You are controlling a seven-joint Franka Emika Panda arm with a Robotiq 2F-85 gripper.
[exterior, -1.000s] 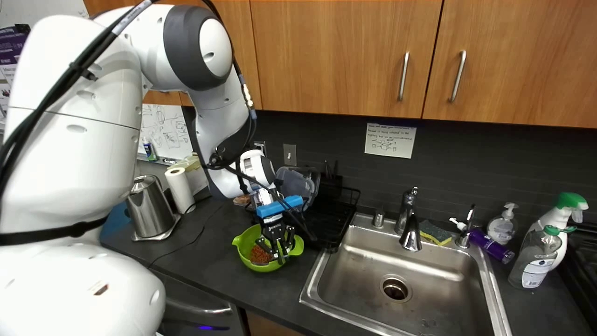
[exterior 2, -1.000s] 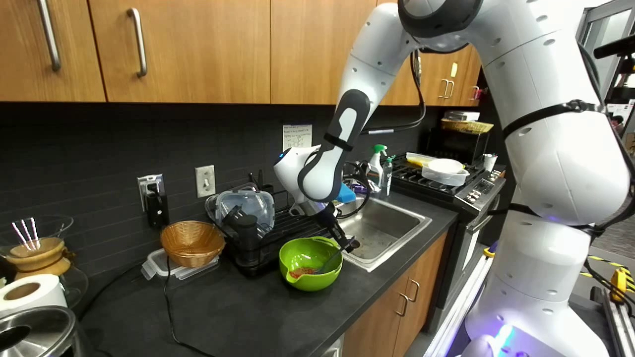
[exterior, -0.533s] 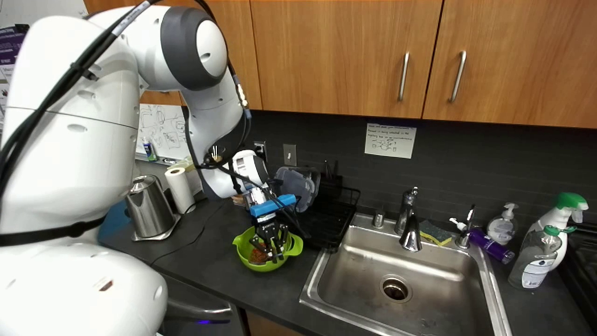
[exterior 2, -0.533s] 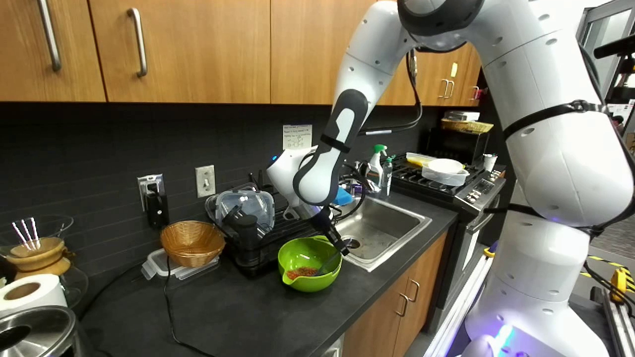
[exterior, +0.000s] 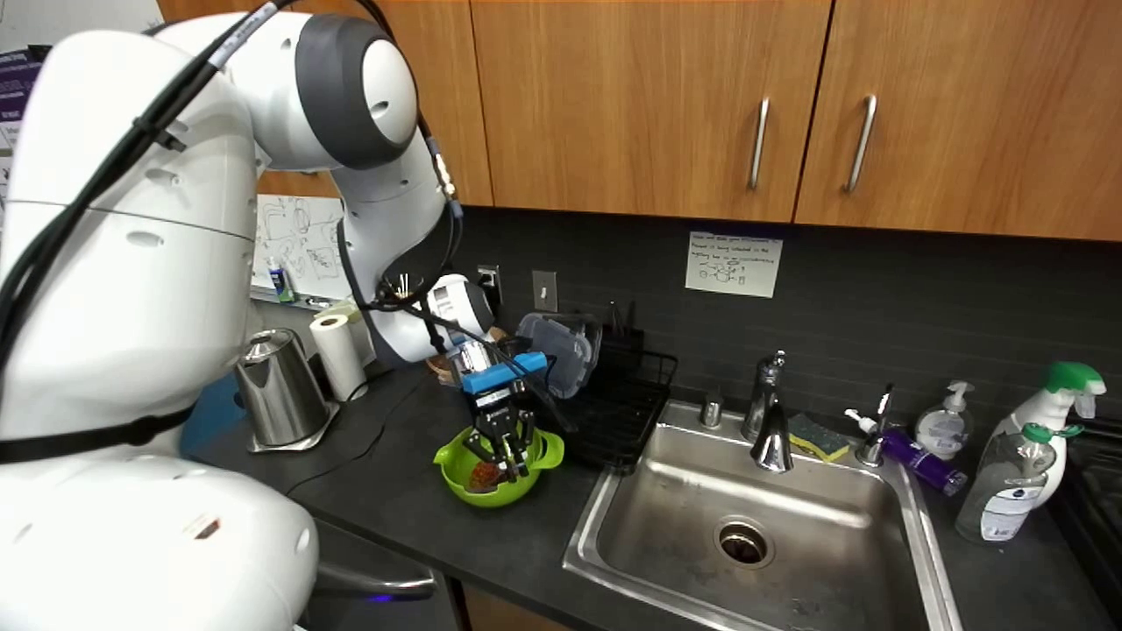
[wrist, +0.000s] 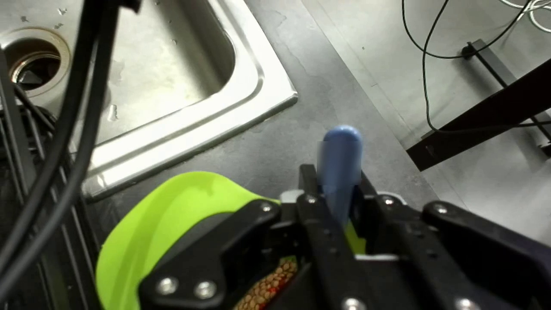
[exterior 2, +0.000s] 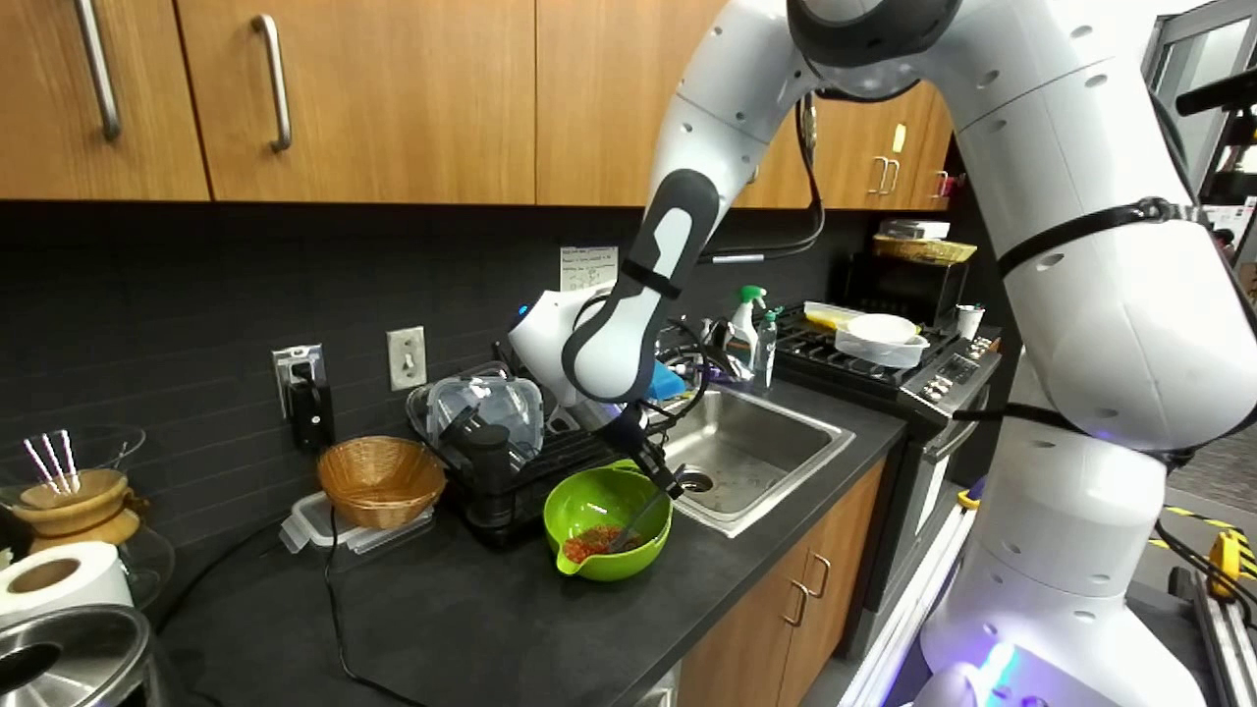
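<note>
Utensil [wrist: 341, 157]: blue-grey handle, leaning in the lime-green mixing bowl [exterior 2: 594, 501], its lower end among brown, lentil-like grains [exterior 2: 592, 544] with red bits; I can't tell spoon from spatula.
Gripper [wrist: 338, 183]: clenched on that handle, near the bowl's rim.
Bowl's footing: upright on the dark countertop [exterior 2: 393, 599], pour spout on one side, loop handle on another.
Slip risk: the rounded handle could twist in the grip, I'd judge, if the lower end drags hard.
Tipping risk: I see nothing bracing the bowl, so a sideways shove against its wall might slide or tilt it.
Spill risk: the grains look loose; a quick flick upward could throw some over the rim.
In the way: the black dish rack [exterior: 627, 412] just beside the bowl, a clear plastic container [exterior: 561, 350] at one end; the arm's cables [wrist: 71, 99] hang close by and might snag there.
Sink side: steel sink [exterior: 675, 526] near the bowl, faucet [exterior: 772, 443] beyond.
Far side: wicker basket [exterior 2: 381, 481], loose cord [exterior 2: 339, 628], then kettle [exterior: 280, 394] and paper towel roll [exterior: 336, 355], well apart.
</note>
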